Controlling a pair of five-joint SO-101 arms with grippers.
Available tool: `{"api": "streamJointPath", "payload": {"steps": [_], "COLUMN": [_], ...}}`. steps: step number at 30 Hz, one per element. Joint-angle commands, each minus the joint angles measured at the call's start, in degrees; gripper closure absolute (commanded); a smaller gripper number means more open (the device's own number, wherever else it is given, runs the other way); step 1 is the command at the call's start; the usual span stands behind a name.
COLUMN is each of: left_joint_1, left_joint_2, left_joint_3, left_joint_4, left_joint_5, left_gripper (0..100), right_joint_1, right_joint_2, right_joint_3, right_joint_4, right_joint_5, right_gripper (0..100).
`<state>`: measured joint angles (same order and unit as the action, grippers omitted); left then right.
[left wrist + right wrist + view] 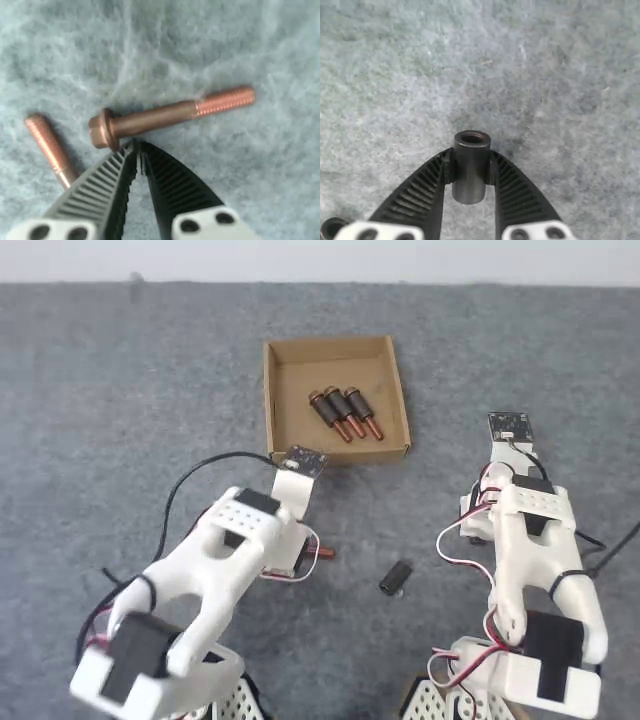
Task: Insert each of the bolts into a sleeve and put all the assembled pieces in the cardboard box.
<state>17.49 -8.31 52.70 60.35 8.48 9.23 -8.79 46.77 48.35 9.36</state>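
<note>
Nearest, well in front of the box and off its right front corner, a loose sleeve lies on its side on the grey mat. A little farther, in front of the box's left corner, the left gripper points down at the mat. Its fingers are closed to a thin slit, the tips all but meeting, with nothing between them. The tips sit right against a bolt beside its flanged head. That bolt lies flat, and a second bolt lies near it, partly hidden behind one finger. To the box's right and in front of it, the right gripper is clamped on the held sleeve, its fingers pressing the sides and the sleeve's open end showing. Farthest, inside the box, three assembled pieces lie side by side, touching, toward its right wall.
</note>
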Motion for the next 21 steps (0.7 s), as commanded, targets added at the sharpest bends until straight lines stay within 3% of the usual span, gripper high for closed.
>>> {"api": "streamJointPath", "payload": {"steps": [1, 15, 21], "left_joint_1": [-0.3, -0.3, 0.2], "left_joint_2": [0.0, 0.6, 0.1], "left_joint_3": [-4.7, -5.3, -5.7], "left_joint_4": [-0.4, -18.6, -20.7], "left_joint_5": [3.1, 14.6, 19.0], "left_gripper": [99, 99, 99], "right_joint_1": [-0.7, -0.5, -0.5], "right_joint_2": [-2.0, -2.1, -2.1], "right_joint_3": [-0.4, -0.4, -0.4], "right_joint_4": [-0.7, -0.7, -0.7], "right_joint_5": [0.4, 0.7, 0.8], "right_gripper": [99.1, 99.1, 99.1]}}
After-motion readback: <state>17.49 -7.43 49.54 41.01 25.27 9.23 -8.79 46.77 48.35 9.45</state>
